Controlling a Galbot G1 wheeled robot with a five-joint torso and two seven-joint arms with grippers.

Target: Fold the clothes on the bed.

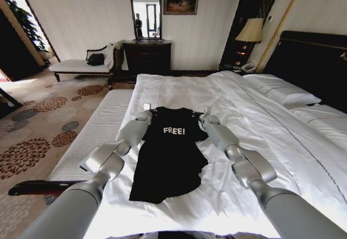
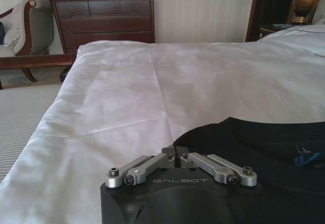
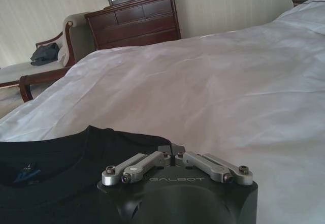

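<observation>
Both grippers are set at the shoulders of the black T-shirt on the bed.

The black T-shirt (image 1: pixel 169 155) is laid flat at the centre of the head view on the white sheet of the bed (image 1: pixel 260 125), lettering up, collar toward the top of the frame. The left gripper (image 1: pixel 146 109) is pinched on the shoulder edge at the collar's left, its fingers pressed together on the fabric (image 2: pixel 176 150). The right gripper (image 1: pixel 206 110) is closed likewise on the opposite shoulder (image 3: pixel 171 149).
</observation>
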